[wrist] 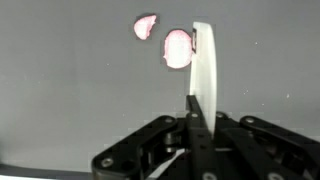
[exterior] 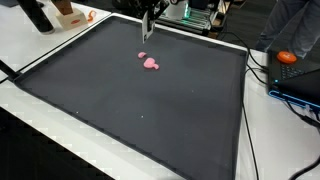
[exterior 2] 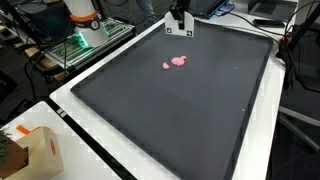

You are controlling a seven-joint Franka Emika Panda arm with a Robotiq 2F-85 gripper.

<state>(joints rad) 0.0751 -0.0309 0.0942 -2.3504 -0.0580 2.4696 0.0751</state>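
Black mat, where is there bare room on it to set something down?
Most of the black mat is bare: the whole stretch from the pink pieces to its near edge, and both side margins. It is crowded only toward the far edge, where the tool holds a white strip close to the pink pieces.

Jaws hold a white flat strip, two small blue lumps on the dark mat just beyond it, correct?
No: the two small lumps are pink, not blue; the wrist view shows it. Dark mat and white flat strip in the jaws are right.
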